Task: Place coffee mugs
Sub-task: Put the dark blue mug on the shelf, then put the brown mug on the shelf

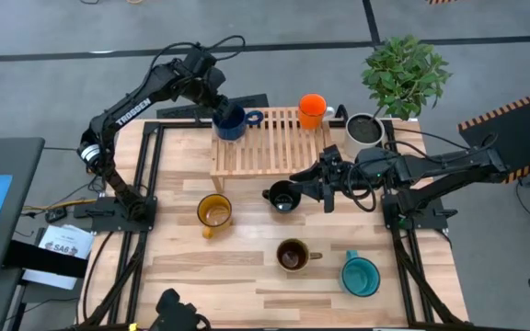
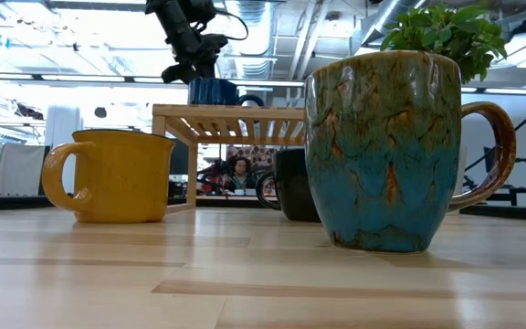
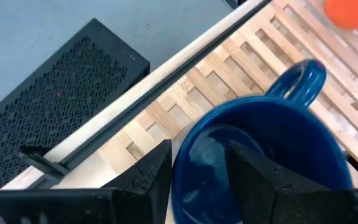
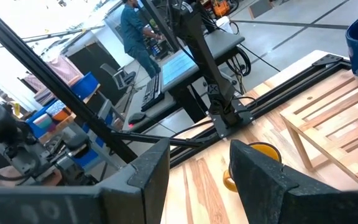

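My left gripper (image 1: 221, 108) (image 3: 197, 149) is open at the dark blue mug (image 1: 231, 122) (image 2: 213, 91) at the far left corner of the wooden slatted rack (image 1: 270, 147). The orange mug (image 1: 312, 110) stands on the rack's far right part. My right gripper (image 1: 304, 187) (image 4: 199, 149) is open, high over the table just right of the black mug (image 1: 282, 196) (image 2: 290, 183); it does not touch that mug. The yellow mug (image 1: 214, 212), the brown mug (image 1: 293, 255) and the teal mug (image 1: 360, 275) stand upright on the table. My left gripper is astride the dark blue mug's rim (image 3: 182, 165), on the side opposite the handle (image 3: 300, 78). One finger (image 3: 253, 177) is inside the mug and the other finger (image 3: 151, 177) is outside. The fingers slant down from the far left. The mug is upright, its base at the rack's top.
A white plant pot (image 1: 364, 129) with a leafy plant (image 1: 405, 75) stands at the table's far right corner, beside the rack. A black perforated box (image 3: 48, 112) lies beyond the table's far edge. Bare tabletop lies along the near edge, left of the brown mug.
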Motion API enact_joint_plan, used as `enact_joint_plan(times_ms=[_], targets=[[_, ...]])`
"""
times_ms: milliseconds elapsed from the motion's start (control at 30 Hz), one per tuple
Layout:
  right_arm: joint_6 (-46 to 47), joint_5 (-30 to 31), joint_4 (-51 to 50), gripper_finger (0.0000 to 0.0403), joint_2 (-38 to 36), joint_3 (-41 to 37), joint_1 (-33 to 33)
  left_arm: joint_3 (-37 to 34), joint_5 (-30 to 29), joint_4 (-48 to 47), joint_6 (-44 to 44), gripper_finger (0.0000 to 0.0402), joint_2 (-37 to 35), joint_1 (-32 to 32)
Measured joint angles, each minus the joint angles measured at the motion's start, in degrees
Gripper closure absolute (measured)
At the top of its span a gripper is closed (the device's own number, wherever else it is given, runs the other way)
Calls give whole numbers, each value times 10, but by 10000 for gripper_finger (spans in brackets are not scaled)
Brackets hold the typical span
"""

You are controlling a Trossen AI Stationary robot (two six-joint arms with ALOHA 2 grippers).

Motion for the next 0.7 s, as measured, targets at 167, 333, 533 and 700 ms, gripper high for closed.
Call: enact_joint_plan(times_ms=[167, 333, 533, 700], targets=[[-1, 0, -1, 210, 0, 0, -3, 0, -2, 17, 9, 270, -25, 6], [-10, 0, 0, 210, 0, 0, -3, 0, 10, 34, 10, 270, -60, 6], [-10, 1, 2, 210, 0, 0, -2, 0, 116, 36, -3, 270, -131, -11], [-10, 1, 2, 210, 0, 0, -2, -66, 108, 108, -30, 270, -239, -96]])
